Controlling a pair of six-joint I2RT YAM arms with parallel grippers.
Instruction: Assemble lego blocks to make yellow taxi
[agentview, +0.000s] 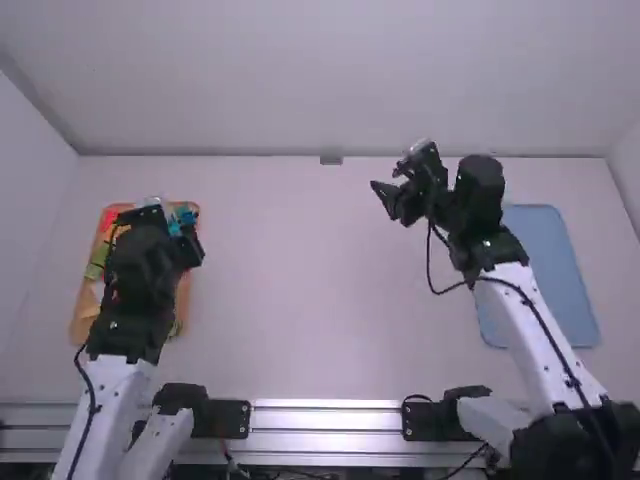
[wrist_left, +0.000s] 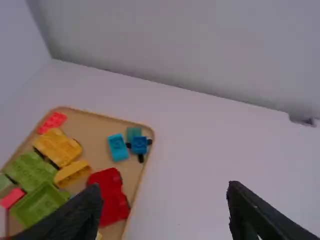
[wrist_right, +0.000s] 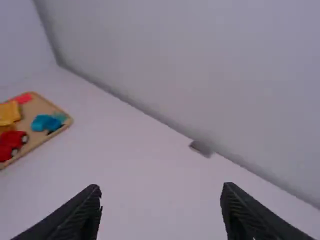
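Fingers (wrist_left: 75, 215) spread on both left gripper (agentview: 172, 225) and right gripper (agentview: 390, 190), hovered respectively over the tray (wrist_left: 90, 122) of blocks (wrist_left: 111, 197) and the table (agentview: 300, 280)

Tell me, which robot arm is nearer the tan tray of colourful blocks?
Left. The left arm hangs over the tan tray, while the right arm is across the table, by the blue tray.
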